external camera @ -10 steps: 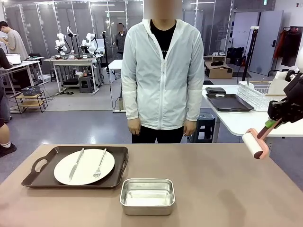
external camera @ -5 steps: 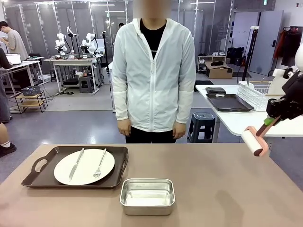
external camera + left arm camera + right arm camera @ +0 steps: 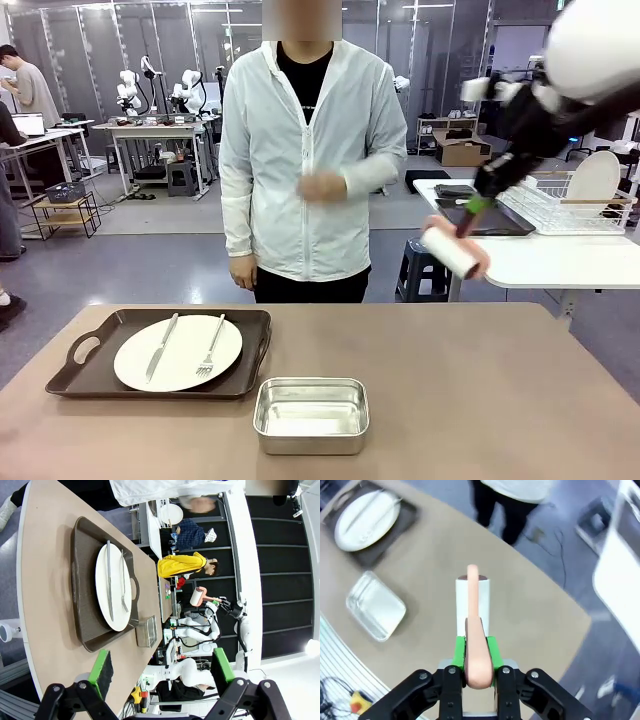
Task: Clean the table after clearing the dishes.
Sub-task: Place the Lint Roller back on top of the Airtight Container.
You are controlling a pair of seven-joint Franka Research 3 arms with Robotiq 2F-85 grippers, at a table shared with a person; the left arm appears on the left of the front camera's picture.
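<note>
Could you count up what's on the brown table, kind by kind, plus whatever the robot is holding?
Tray: 1
Plate: 1
Knife: 1
Fork: 1
Pan: 1
Roller, held by the right gripper: 1
Total: 6

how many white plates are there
2. One plate lies on the dark tray at the brown table's left, under a knife and fork; the other plate stands on edge in the white rack on the far white table. Others could be hidden there.
</note>
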